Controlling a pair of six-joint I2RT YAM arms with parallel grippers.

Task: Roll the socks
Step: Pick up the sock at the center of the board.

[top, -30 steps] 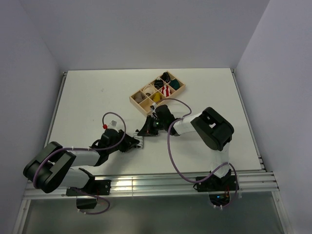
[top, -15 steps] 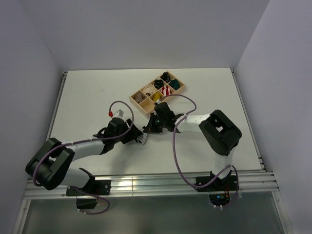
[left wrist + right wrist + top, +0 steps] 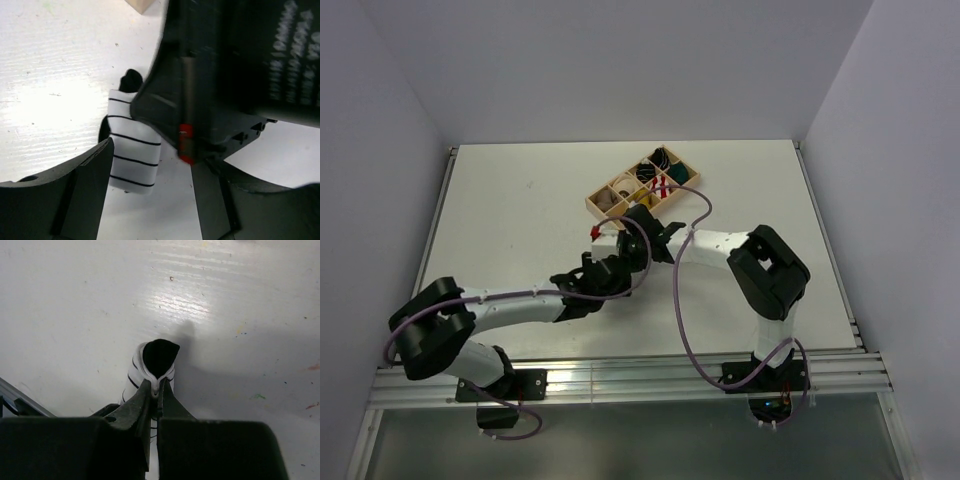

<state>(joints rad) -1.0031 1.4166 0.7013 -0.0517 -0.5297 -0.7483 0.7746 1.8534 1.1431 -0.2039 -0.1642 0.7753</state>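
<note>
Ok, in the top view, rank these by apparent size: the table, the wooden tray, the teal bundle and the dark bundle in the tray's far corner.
1. table
2. wooden tray
3. teal bundle and dark bundle: each fills one compartment and they look alike, so I won't rank them against each other.

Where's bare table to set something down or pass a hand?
Free: far-left table left of the tray; right strip between right arm and table edge. Crowded: centre, left arm meets right over the striped sock near the tray.
</note>
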